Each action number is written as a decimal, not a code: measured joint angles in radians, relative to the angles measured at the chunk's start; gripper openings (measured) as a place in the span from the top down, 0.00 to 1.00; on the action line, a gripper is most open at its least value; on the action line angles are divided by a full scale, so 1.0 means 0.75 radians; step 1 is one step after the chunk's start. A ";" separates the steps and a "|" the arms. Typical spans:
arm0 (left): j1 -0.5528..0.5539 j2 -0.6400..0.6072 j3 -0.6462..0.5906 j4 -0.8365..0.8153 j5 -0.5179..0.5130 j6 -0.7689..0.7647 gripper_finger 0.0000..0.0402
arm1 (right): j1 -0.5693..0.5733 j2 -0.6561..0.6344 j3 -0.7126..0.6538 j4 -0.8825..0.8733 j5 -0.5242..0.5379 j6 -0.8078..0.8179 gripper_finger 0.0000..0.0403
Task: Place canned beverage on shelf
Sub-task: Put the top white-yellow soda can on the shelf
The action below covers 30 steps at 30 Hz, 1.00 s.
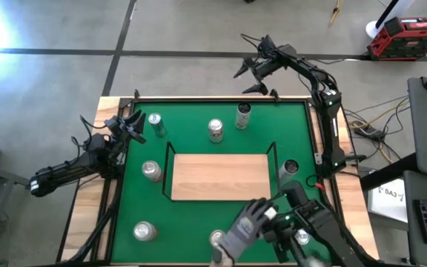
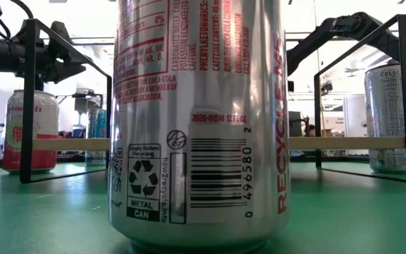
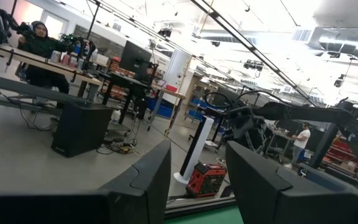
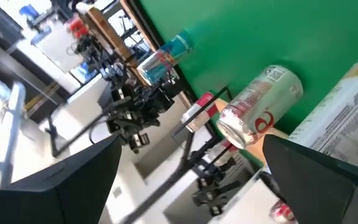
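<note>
The shelf, a light-wood board with a black wire rail, stands mid-table; in the low view its board edge is raised on black wire frames. Several cans stand upright on the green felt around it, among them a silver one, one near the far edge, and one at the near edge that fills the low view. My left gripper is open and empty at the table's far left. My right gripper is open and empty beyond the far edge.
A person's grey-gloved hand reaches over the near edge beside the near can. More cans stand at the left, front left, far left and right of the shelf. The table has a black frame around the felt.
</note>
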 joint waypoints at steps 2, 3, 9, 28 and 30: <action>0.000 0.000 0.000 0.000 0.000 0.000 0.66 | -0.005 0.000 0.000 0.000 0.014 0.053 0.05; 0.000 0.000 0.000 0.000 0.000 0.000 0.66 | -0.008 0.000 0.000 -0.001 0.033 0.078 0.05; 0.000 0.000 0.000 0.000 0.000 0.000 0.66 | -0.014 0.000 0.000 -0.014 0.080 0.080 0.05; 0.000 0.000 0.000 0.000 0.000 0.000 0.66 | -0.014 0.017 -0.001 -0.115 0.236 0.265 0.05; 0.000 0.000 0.000 0.000 0.000 -0.001 0.66 | -0.014 0.033 -0.001 -0.146 0.208 0.329 0.05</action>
